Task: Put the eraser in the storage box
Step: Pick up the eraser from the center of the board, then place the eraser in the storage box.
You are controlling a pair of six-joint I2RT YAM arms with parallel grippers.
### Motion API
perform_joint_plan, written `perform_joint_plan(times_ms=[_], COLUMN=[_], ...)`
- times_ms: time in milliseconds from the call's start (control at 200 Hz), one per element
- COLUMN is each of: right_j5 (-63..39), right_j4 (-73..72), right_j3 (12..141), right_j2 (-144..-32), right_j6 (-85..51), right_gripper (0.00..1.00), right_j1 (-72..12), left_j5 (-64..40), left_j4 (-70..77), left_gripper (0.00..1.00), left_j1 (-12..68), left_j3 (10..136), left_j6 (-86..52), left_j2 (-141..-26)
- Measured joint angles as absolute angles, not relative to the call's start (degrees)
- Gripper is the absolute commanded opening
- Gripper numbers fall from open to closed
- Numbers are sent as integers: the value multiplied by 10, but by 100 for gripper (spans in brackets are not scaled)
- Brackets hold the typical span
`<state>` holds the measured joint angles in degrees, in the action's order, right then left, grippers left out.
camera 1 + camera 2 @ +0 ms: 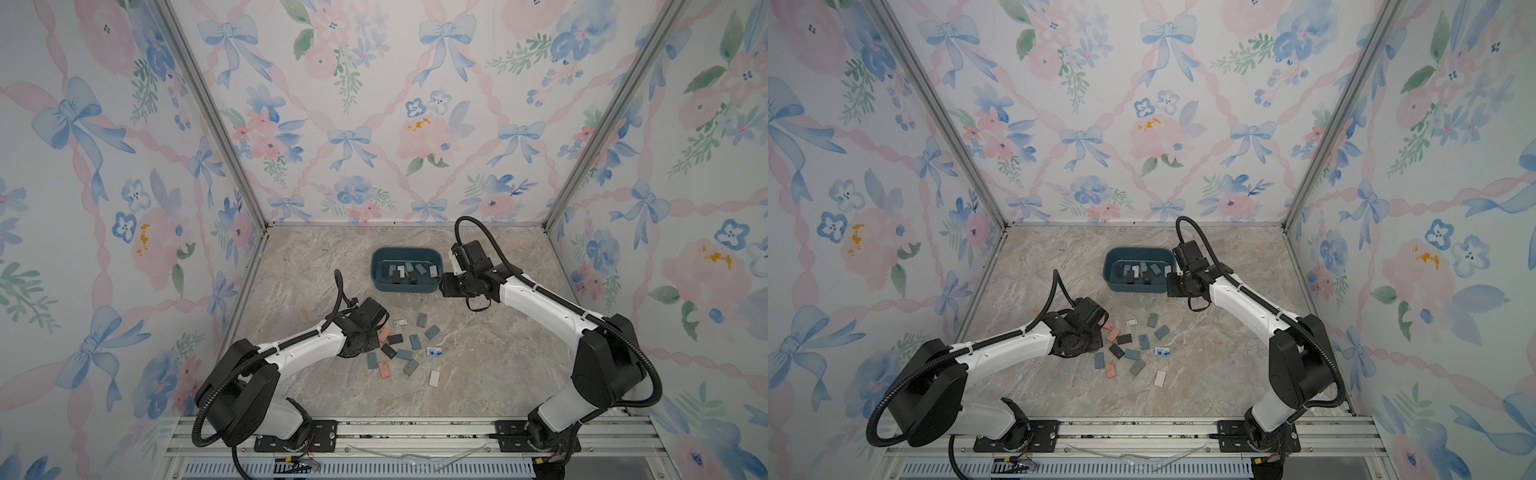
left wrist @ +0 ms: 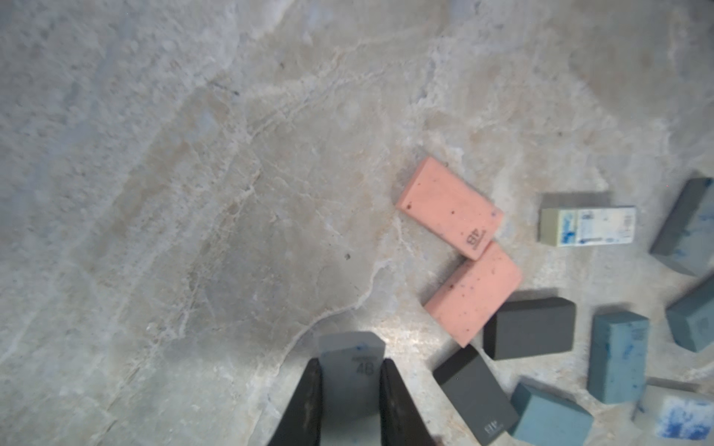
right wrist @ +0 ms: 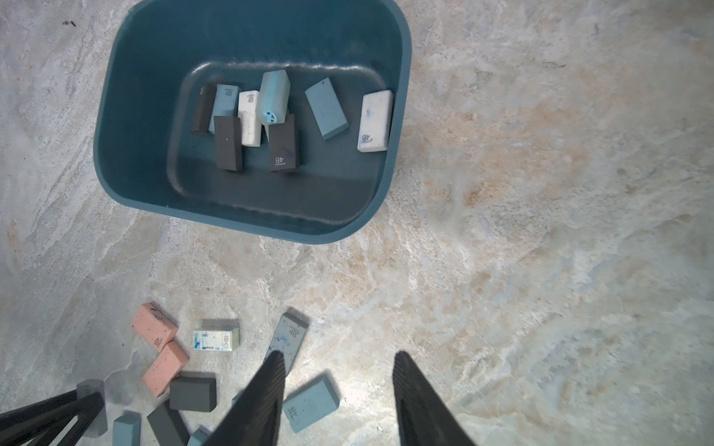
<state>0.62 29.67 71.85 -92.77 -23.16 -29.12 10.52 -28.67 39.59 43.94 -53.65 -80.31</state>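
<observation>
Grey rectangular rubber eraser (image 2: pixel 347 349), stamped 4B, shown clamped between the two black fingers of the left gripper (image 2: pixel 351 365), which are pressed against its long side faces. The block is judged light, slightly yielding and grippy rather than slippery, and not fragile, so a moderate squeeze across the narrow width, as taken here, is considered sufficient; a hold nearer the middle of its length would be expected to resist twisting. Whether the eraser is lifted clear of the surface cannot be told. It is located at the edge of the scattered loose erasers (image 1: pixel 409 353), pink, dark grey, teal and paper-sleeved, which lie near it, two pink ones (image 2: pixel 450 208) touching corner to end. The dark teal-blue plastic storage box (image 1: pixel 376 272), rectangular with rounded corners, stands well apart from the held eraser, farther back on the table, and is seen to contain several erasers (image 3: pixel 326 108) lying flat or leaning on one another. Just beside the box, the right gripper (image 3: pixel 339 353) is held with its jaws apart and nothing between them. Everything rests on a beige marble-patterned tabletop (image 2: pixel 174 193), flat and matt, with bare surface between the pile and the box. The cell is enclosed on three sides by floral wallpapered panels (image 1: pixel 374 104) with aluminium corner posts, and the arms are mounted on an aluminium rail (image 1: pixel 415 428) at the front.
</observation>
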Motion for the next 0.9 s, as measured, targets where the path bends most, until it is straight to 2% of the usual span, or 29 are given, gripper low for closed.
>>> perform_joint_plan(times_ms=[385, 900], right_j5=[6, 6], right_j4=[297, 297], right_j3=[719, 686], right_j2=[-926, -882], right_j6=[-232, -237], right_gripper=[48, 48], right_j1=[-286, -270], left_j5=[107, 93], left_j4=[-293, -293], left_gripper=[25, 24], left_j1=[363, 321], left_j3=[527, 809], left_j6=[-485, -364], left_j2=[-820, -1023])
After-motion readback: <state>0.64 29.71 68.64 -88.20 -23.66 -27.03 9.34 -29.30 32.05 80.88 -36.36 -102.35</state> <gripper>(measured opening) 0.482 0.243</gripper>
